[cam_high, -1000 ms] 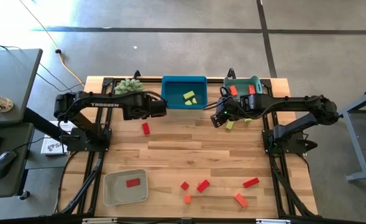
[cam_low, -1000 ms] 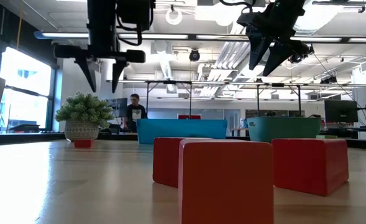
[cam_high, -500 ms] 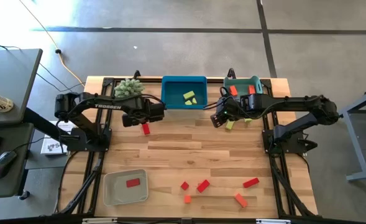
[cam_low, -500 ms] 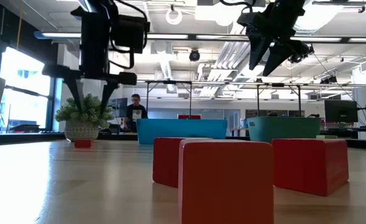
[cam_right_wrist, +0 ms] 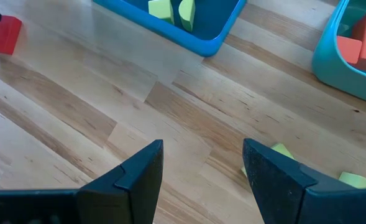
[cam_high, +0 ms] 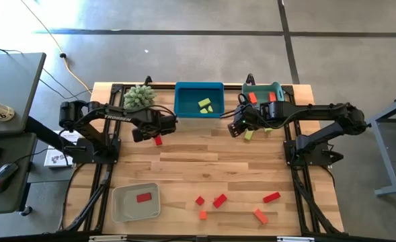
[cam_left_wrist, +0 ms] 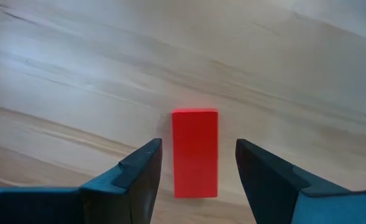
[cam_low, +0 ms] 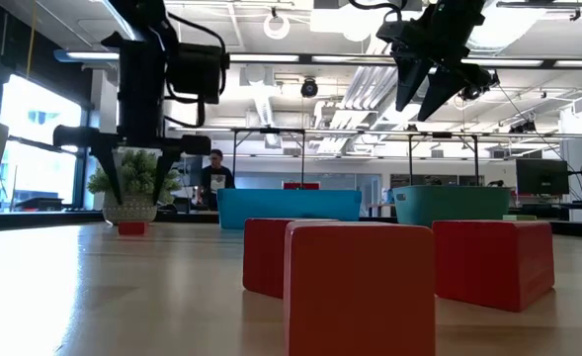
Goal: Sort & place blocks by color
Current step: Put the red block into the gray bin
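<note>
A red block (cam_left_wrist: 195, 152) lies flat on the worktop (cam_high: 204, 168) near the far left, directly between the parted fingers of the left pincer (cam_left_wrist: 198, 171), which hangs over it released and holds nothing. Just behind stands the blue tray (cam_high: 199, 99) with three yellow-green blocks (cam_high: 205, 105) inside, and to its right the teal tray (cam_high: 263, 94) holding orange blocks (cam_high: 253, 98). The right pincer (cam_right_wrist: 202, 165) hovers in front of these trays, fingers spread and empty, above two yellow-green blocks (cam_right_wrist: 282, 152) lying on the wood. One red block (cam_high: 143, 197) sits in the grey tray (cam_high: 136, 202) at the near left; several red and orange blocks (cam_high: 219, 200) are scattered along the near edge.
</note>
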